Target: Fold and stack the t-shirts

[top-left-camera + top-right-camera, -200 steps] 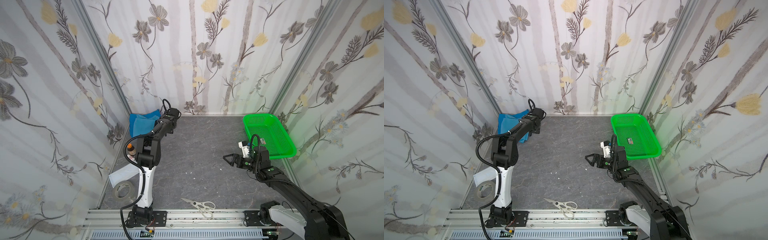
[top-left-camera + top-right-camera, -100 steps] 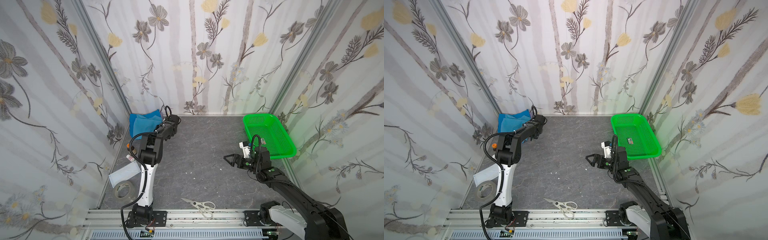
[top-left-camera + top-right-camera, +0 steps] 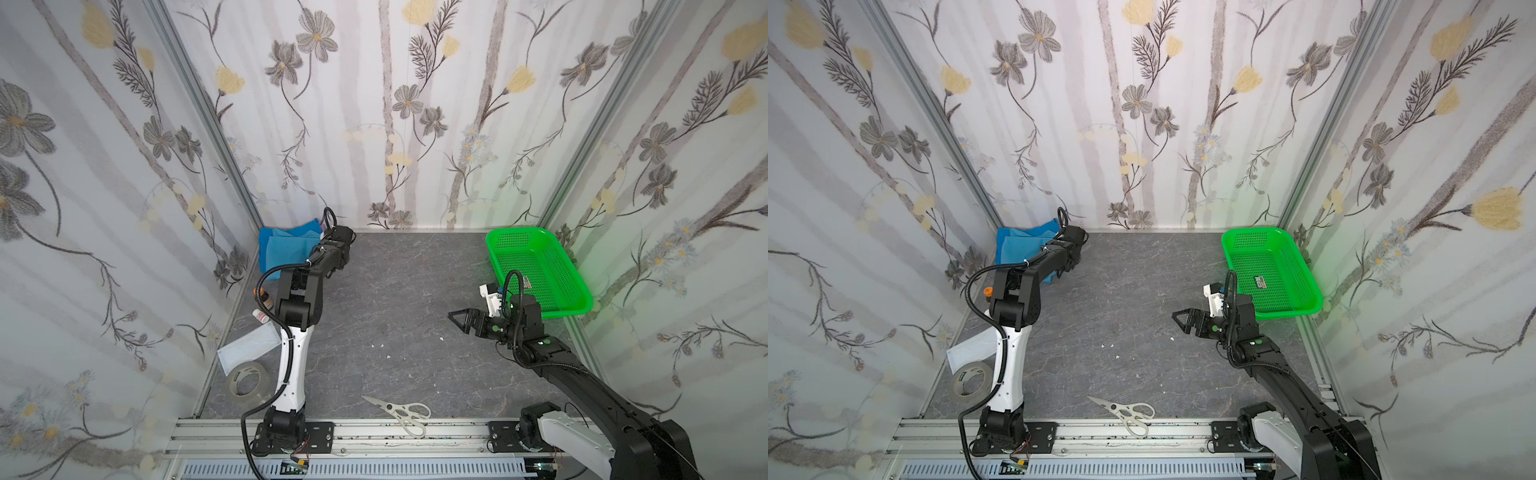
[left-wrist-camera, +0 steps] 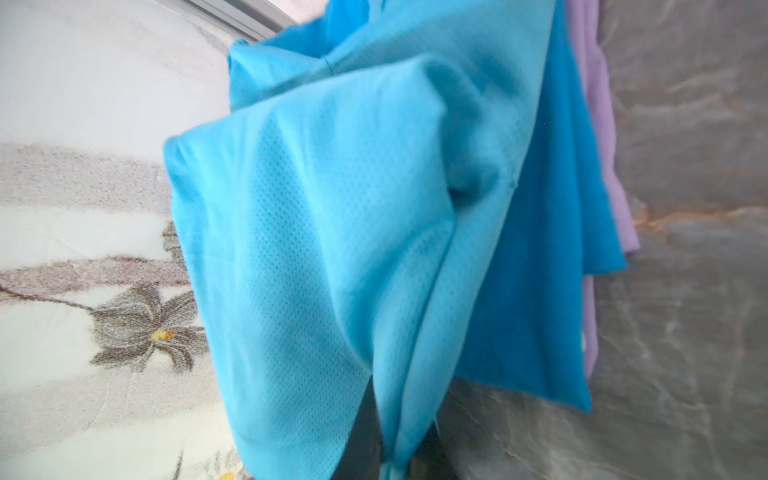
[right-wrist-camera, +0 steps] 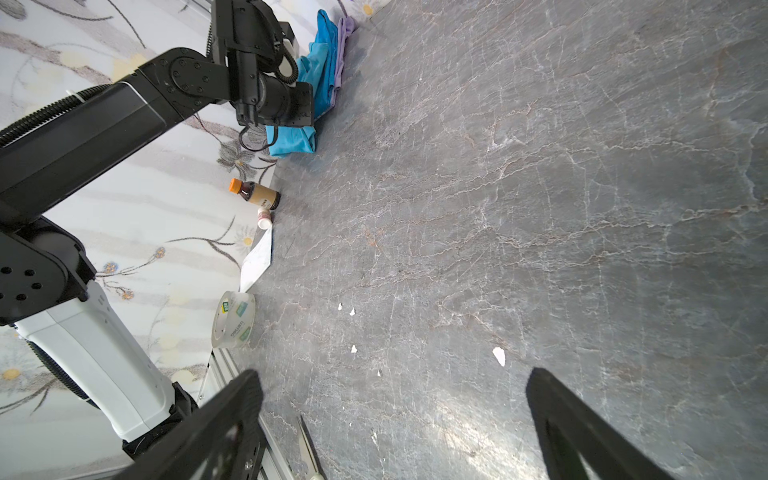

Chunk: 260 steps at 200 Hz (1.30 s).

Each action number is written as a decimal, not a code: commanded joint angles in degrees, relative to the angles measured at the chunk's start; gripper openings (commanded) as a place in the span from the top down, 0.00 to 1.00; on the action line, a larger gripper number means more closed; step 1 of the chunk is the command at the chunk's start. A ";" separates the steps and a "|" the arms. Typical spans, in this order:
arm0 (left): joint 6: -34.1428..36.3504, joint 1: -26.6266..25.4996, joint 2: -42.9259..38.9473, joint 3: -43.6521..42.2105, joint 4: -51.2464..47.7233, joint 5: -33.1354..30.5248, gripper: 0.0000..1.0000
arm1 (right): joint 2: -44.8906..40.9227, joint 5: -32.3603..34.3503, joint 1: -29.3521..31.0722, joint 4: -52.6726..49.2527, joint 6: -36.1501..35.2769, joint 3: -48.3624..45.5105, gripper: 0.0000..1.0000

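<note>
Grey tabletop [image 3: 395, 291], sky-blue t-shirt [image 4: 311, 249] in left claw [image 4: 394, 457]

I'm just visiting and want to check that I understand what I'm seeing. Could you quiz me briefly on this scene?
1. True or false: the right gripper is holding a shirt.
2. What is the left gripper clamping? A) the light blue shirt B) the scissors C) the tape roll
3. Fill in: the green basket sits at the far ___ corner of the table.

Key
1. False: its jaws stand open above bare table.
2. A
3. right
</note>
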 commanded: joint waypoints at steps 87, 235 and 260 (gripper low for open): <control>0.44 3.10 9.40 27.50 -16.36 11.48 0.69 | -0.07 -0.28 0.03 2.01 0.19 -0.05 0.00; -9.42 2.92 -33.46 -19.49 7.21 58.93 0.00 | 2.46 23.32 2.34 -9.27 -13.71 10.62 0.00; -11.95 2.96 -43.05 -34.68 17.47 56.64 0.00 | -2.72 35.76 2.54 -8.12 -17.93 12.26 0.00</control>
